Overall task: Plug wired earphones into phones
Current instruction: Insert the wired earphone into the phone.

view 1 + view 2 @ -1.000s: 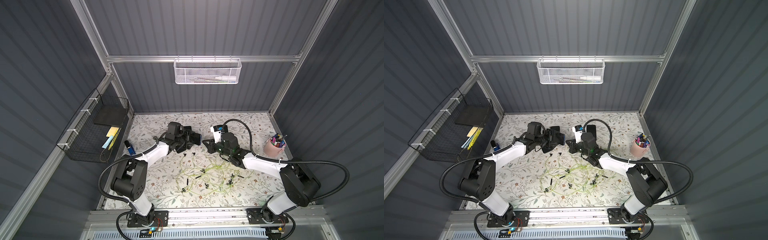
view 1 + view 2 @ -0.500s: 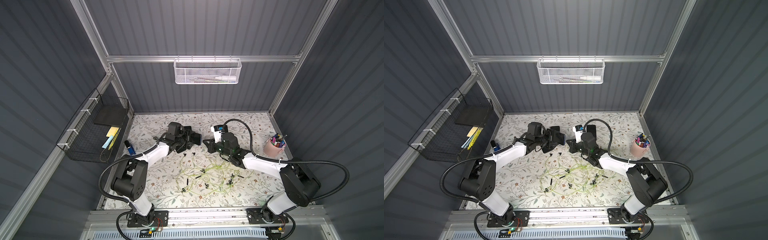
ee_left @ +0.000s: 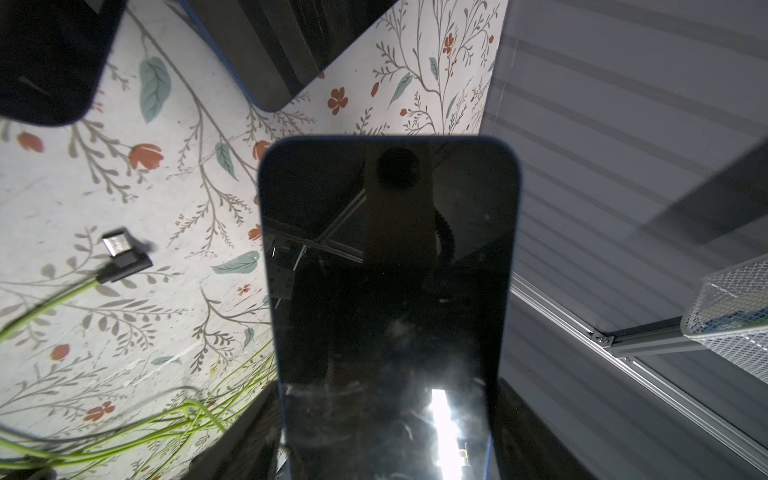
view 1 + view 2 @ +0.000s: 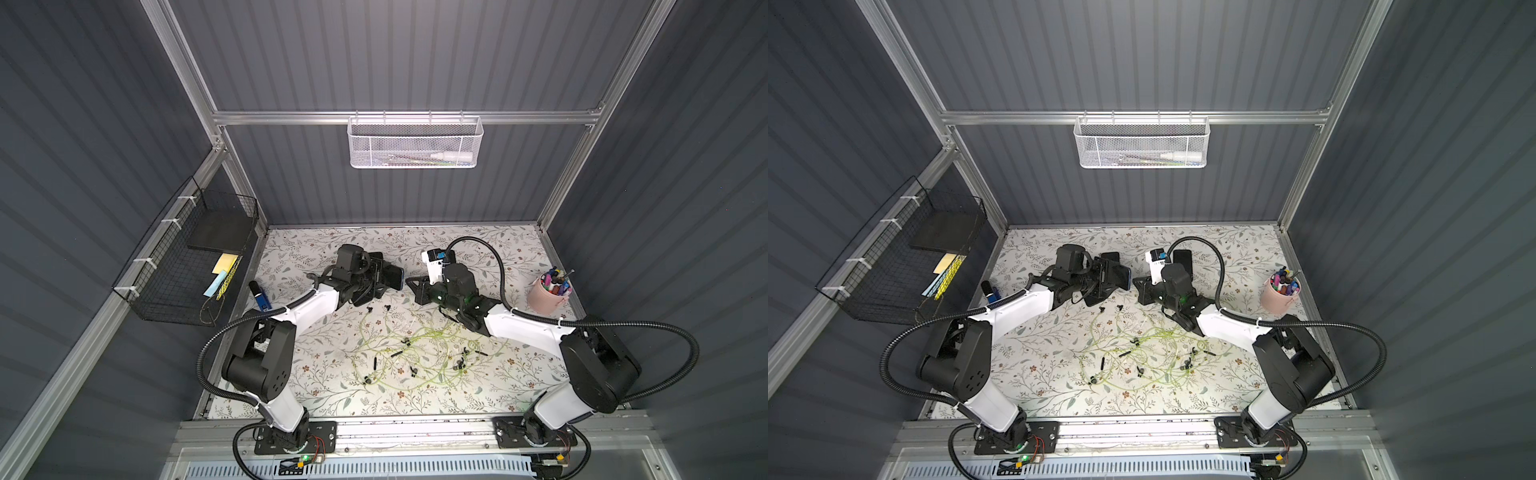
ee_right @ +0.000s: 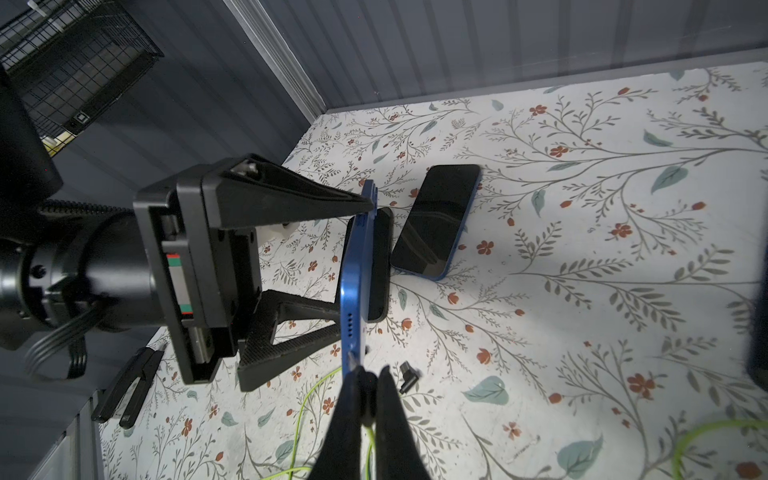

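The left gripper (image 5: pixel 355 266) is clamping a stiff, likely slick phone (image 3: pixel 386 291) by its long edges; the right gripper (image 5: pixel 373 378) is pinching shut at its port end — contents hidden.

Across the middle of the table (image 4: pixel 316 386), toward the front: wired earphones (image 4: pixel 415 353). Behind them, on edge in the left gripper (image 4: pixel 383 277), end-on to the right gripper (image 4: pixel 409 283): held phone (image 4: pixel 395 277). Flat on the table beneath, side by side: two phones (image 5: pixel 436 220). Far right: pen cup (image 4: pixel 544 299).
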